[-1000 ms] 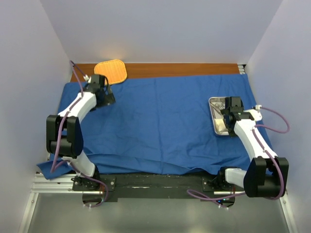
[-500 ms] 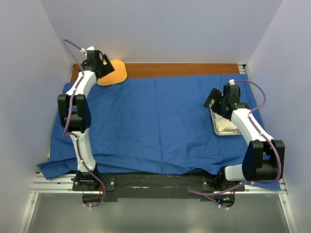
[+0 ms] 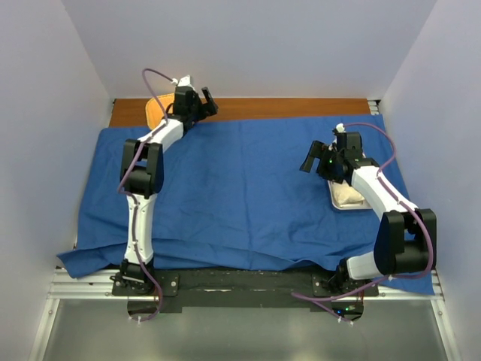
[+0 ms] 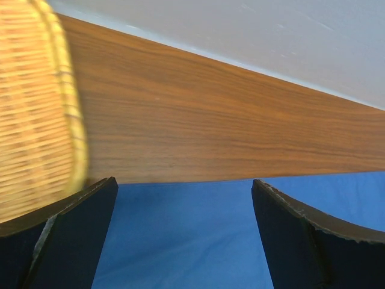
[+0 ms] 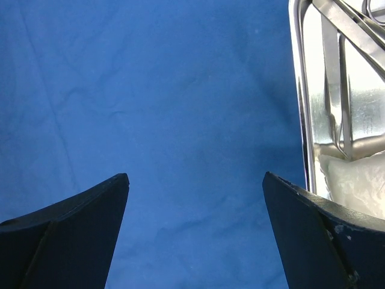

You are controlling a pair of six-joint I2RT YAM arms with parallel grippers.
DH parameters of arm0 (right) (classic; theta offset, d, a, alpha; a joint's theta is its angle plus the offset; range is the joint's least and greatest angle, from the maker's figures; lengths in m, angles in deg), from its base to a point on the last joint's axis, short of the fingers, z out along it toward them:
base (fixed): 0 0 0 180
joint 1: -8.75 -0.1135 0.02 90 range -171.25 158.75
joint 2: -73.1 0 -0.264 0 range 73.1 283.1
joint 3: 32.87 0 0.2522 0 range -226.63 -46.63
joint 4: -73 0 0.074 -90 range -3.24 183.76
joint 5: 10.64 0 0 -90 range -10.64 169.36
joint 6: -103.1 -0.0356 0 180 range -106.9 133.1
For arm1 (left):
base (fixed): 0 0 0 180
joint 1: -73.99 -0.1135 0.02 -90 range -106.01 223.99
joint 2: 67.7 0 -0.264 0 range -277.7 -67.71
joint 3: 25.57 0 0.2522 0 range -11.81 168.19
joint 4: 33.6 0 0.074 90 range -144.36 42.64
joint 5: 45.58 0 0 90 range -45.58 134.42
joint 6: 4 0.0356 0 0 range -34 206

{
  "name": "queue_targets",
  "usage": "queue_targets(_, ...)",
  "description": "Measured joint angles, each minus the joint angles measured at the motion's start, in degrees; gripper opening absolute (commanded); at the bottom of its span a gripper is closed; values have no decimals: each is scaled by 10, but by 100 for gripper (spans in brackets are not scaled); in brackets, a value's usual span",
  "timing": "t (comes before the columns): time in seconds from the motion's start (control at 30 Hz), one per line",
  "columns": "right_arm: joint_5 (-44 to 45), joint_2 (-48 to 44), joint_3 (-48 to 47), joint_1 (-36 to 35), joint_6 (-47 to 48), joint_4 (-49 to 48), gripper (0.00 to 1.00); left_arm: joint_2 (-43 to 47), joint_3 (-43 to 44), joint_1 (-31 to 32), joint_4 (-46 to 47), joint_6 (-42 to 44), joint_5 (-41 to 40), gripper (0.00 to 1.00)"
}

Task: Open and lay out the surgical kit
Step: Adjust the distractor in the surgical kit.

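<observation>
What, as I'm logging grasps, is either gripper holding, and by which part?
Nothing is held. The left gripper is open at the cloth's far edge; the right gripper is open over the cloth beside the tray.

No text, label, brand, number or sign can be read anywhere.

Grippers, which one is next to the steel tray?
The right gripper, open above the blue cloth beside the steel tray; the left gripper is far off by the woven mat.

bright, even light; soft shadows
</observation>
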State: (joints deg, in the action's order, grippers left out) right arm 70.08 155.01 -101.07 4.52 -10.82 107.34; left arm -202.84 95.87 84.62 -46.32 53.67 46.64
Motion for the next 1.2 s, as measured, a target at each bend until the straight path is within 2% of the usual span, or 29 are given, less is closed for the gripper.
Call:
queue_targets(0.2,-4,0,0,0,7,4,99,-8,-51,11,76,-59,28,100)
queue_targets(0.3,-4,-1,0,0,9,10,99,3,-109,10,106,-112,15,100)
queue_targets(0.47,-3,-7,0,0,10,13,98,77,-228,-12,133,-213,-12,100)
queue_targets(0.63,-4,-10,2,0,10,12,99,145,-314,-67,135,-276,-32,100)
queue_targets(0.93,-4,-10,3,0,11,11,98,154,-344,-138,146,-320,-49,100)
queue_targets(1.2,-4,-10,3,0,11,10,99,104,-290,-159,159,-327,-26,100)
